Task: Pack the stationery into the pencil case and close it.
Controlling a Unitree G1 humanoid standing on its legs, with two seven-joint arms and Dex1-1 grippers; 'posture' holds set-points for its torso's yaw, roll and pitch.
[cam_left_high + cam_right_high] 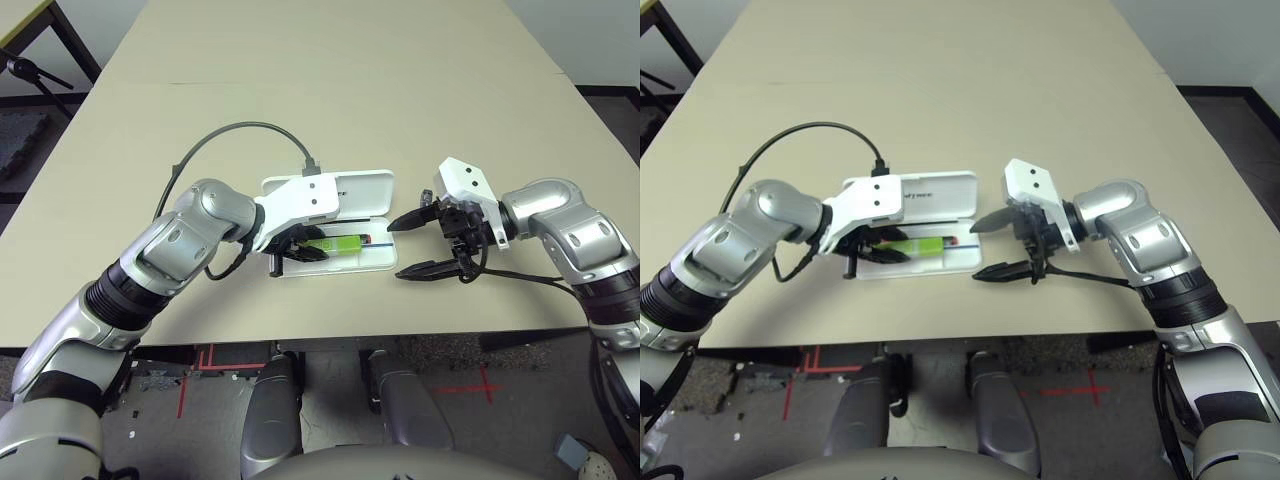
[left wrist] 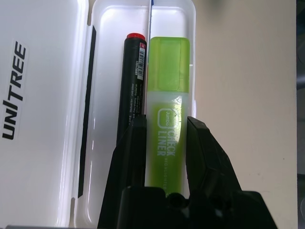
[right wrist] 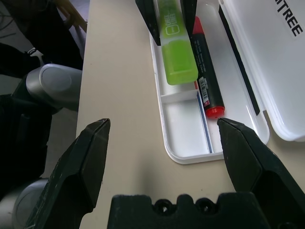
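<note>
The white pencil case (image 1: 385, 262) lies open at the table's front middle, its lid (image 1: 362, 188) flat on the far side. In its tray lies one piece of stationery: a red marker (image 2: 133, 71) with a dark body and red tip. My left gripper (image 1: 300, 247) is just above the tray, shut on the labelled end of a lime-green marker. Just off the case's right end my right gripper (image 1: 396, 249) stands wide open with nothing between its fingers.
A black cable (image 1: 230, 130) loops from my left wrist over the beige table (image 1: 350, 80). The table's front edge runs close below the case. A low divider (image 3: 178, 97) crosses the tray near its right end.
</note>
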